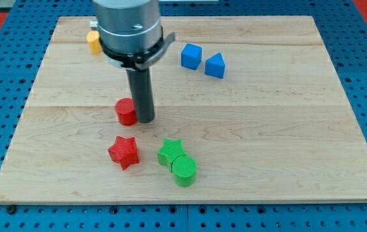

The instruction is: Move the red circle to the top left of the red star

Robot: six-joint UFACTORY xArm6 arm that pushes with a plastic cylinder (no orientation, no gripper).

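Observation:
The red circle [126, 111] sits on the wooden board left of centre. My tip [146, 119] stands right against the circle's right side, touching or nearly touching it. The red star [124, 151] lies below the circle, a short gap away, so the circle is directly above the star, barely to its right. The rod rises from the tip to the arm's grey body at the view's top.
A green star [169, 151] and a green circle [184, 169] touch each other right of the red star. A blue cube [191, 55] and a blue wedge-shaped block [215, 65] lie at upper centre. A yellow block [93, 41] is partly hidden behind the arm.

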